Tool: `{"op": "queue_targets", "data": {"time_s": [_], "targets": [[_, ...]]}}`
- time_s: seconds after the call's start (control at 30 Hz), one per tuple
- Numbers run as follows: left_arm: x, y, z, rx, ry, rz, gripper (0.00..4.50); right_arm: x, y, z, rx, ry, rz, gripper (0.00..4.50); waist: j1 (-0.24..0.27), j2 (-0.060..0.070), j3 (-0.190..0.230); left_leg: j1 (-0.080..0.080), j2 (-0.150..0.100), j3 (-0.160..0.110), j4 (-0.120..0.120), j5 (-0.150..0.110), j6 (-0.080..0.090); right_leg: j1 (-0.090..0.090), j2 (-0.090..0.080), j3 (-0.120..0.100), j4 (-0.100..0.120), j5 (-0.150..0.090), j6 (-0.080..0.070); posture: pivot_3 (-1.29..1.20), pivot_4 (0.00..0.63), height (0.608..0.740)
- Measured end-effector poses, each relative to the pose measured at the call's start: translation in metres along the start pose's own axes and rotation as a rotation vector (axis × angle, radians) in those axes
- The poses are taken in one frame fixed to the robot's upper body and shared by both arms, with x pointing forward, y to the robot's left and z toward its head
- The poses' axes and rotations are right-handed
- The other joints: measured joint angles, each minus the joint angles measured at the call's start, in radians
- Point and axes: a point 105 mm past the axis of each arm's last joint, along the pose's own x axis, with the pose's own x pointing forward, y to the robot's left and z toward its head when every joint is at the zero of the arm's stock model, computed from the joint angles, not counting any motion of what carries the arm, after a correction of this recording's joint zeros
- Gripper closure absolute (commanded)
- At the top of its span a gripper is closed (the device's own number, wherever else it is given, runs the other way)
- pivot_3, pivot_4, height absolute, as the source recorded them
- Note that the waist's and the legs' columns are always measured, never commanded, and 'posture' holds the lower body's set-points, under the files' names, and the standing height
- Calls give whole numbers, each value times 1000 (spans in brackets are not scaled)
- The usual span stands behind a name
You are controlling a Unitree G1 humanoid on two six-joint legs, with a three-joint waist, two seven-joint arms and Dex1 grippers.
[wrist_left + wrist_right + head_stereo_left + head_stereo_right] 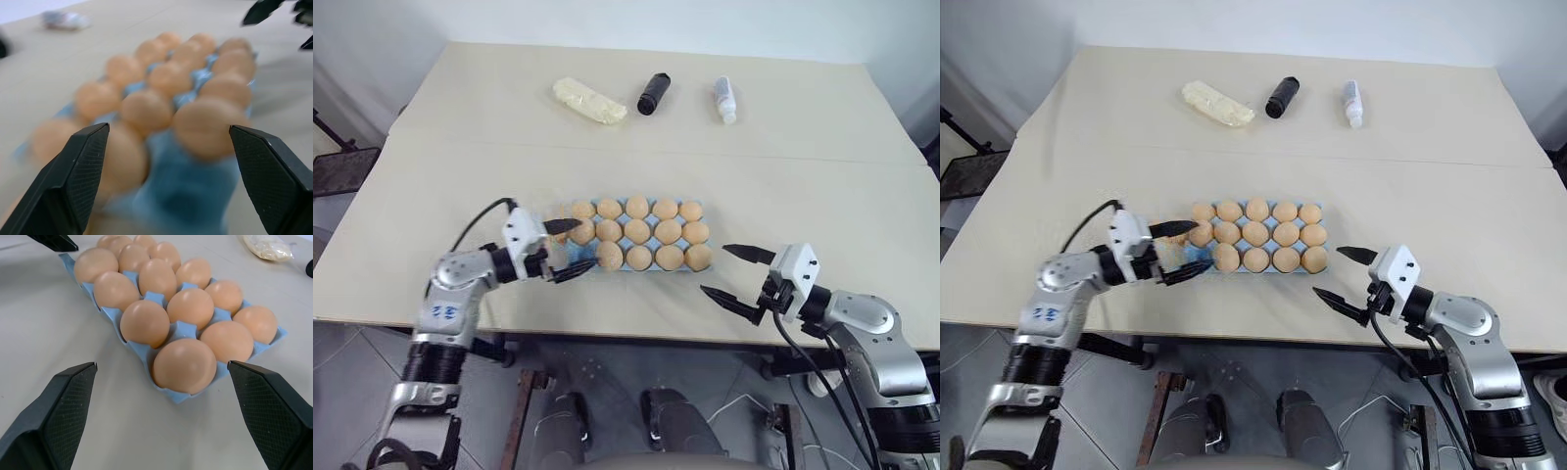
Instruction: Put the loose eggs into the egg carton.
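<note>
egg carton (182, 328): blue moulded pulp, round cups | eggs (637, 231): smooth tan ovals, all but one seated | left tool (564, 249): fingers apart, empty | right tool (734, 273): fingers apart, empty | bench (803, 206): matte beige

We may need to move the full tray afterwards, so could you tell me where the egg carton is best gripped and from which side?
Grip the egg carton by its thin blue rim at the short end facing the right pincer, coming in level from that side. Eggs fill nearly every cup, leaving only the edges free, and that pincer already stands open beside it. A one-ended hold may tip or flex it, so sliding looks safer than lifting.
</note>
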Motion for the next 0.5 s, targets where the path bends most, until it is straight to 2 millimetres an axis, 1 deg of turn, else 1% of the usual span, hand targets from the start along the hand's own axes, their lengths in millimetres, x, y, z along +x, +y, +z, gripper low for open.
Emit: {"op": "queue_targets", "data": {"time_s": [0.07, 0.17, 0.23, 0.27, 0.37, 0.5], "targets": [[-22, 7, -3, 1, 21, 63, 2, 2, 0, 3, -9, -8, 13, 0, 0, 0, 0, 0, 0, 0, 0, 0, 0, 0, -1, 0, 0, 0, 0, 0, 150, 740], [-54, 20, -8, -6, 47, 202, 2, 7, 0, 6, -17, -31, 29, 0, 1, 0, 0, 0, 0, 0, 0, -1, 1, 0, -1, 0, 0, 0, 0, 0, 150, 740], [-74, 24, -15, -24, 70, 284, 2, 11, 1, 5, -7, -43, 40, 0, 1, 0, 0, 0, -1, 0, 0, -1, 1, 0, -2, 0, -1, 0, 0, 0, 150, 740], [-80, 25, -19, -36, 79, 308, 2, 11, 2, 5, -5, -47, 41, 0, 1, 0, 0, 0, -1, 0, -1, -2, 1, 0, -2, 0, -1, 0, 0, 0, 150, 740], [-91, 21, -29, -66, 102, 348, 2, 14, 1, 8, -12, -62, 48, 0, 5, 0, 0, 0, -1, 0, -1, -3, -1, 0, -3, -1, -1, 0, 0, 0, 150, 740], [-91, 19, -32, -84, 98, 362, 2, 15, 1, 8, -14, -68, 55, 0, 5, -1, 0, -1, -1, 0, -1, -6, 1, 0, -3, -2, -1, 0, -1, 0, 150, 740]]}}
